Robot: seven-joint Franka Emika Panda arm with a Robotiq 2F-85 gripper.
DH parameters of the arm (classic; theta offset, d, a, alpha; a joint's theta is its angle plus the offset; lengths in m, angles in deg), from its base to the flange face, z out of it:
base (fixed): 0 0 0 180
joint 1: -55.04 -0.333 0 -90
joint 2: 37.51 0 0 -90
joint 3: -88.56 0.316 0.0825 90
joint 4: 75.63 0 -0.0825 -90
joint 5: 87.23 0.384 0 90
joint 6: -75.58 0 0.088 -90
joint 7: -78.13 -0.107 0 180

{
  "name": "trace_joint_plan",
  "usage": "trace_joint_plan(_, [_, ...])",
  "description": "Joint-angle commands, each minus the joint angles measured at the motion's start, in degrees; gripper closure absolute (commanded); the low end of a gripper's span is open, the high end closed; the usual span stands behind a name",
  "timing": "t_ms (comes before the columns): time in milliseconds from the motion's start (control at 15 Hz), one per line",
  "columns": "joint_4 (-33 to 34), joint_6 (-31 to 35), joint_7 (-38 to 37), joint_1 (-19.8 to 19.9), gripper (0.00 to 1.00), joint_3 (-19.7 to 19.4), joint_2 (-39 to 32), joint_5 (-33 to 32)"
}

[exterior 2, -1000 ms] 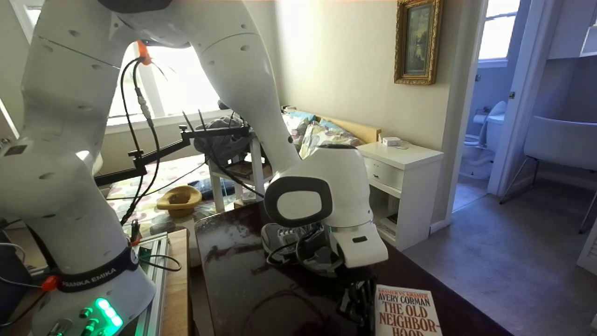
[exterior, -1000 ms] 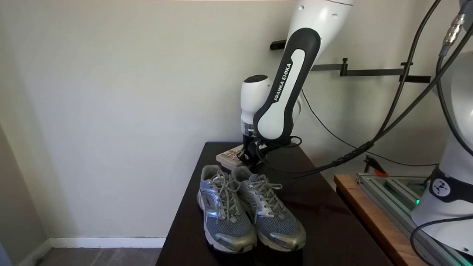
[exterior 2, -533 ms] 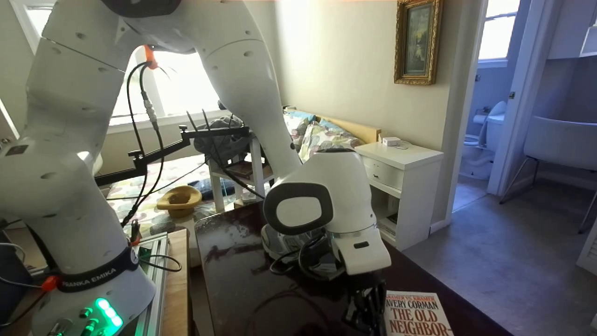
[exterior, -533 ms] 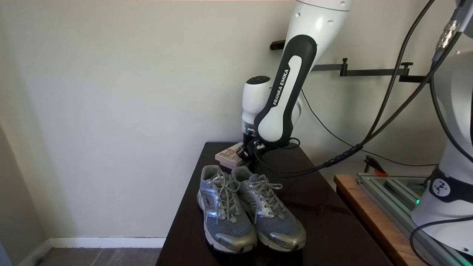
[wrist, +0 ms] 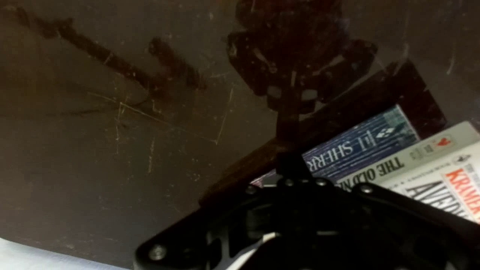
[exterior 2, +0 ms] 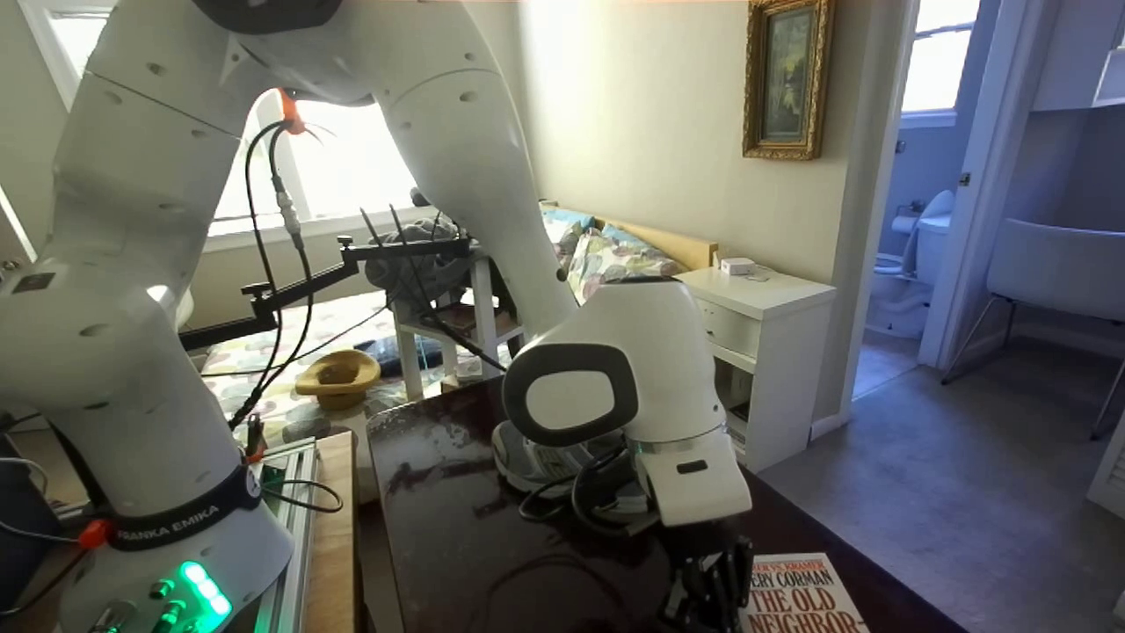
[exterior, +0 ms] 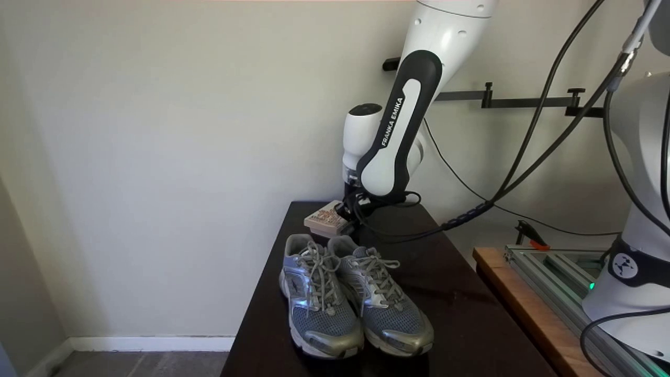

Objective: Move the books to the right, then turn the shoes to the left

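Note:
Two stacked paperbacks, the books (exterior: 323, 220), lie flat near the end of the dark table; the pale top cover with red and dark print shows in an exterior view (exterior 2: 802, 600). My gripper (wrist: 294, 167) is shut with nothing between its fingertips, standing low against the spine side of the stack. In the wrist view it covers part of the blue lower spine (wrist: 360, 144); exact contact is hard to make out. The grey and silver shoes (exterior: 319, 301) sit side by side in front of the books, toes away from them. In an exterior view the arm partly hides the shoes (exterior 2: 527, 457).
The dark table (exterior: 460, 309) is narrow, its long edge close to the stack. A wall stands beyond the table's end. Black cables (exterior: 466, 217) loop from the arm near the shoes. The robot's wooden base bench (exterior: 534, 309) adjoins one side.
The shut gripper and the books have shifted together, rightward in the exterior view where the cover is readable, and the stack has turned slightly. The shoes have stayed put.

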Motion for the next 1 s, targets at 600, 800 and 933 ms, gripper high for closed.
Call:
trace_joint_plan(600, [-4.8, -0.6, -2.7, -9.0, 1.00, -6.0, 9.5, 0.2])
trace_joint_plan(800, [-7.3, -2.0, -1.8, -12.5, 1.00, -7.6, 15.6, -1.1])
trace_joint_plan(933, [-9.1, -4.1, -0.5, -14.6, 1.00, -8.1, 20.2, -1.5])
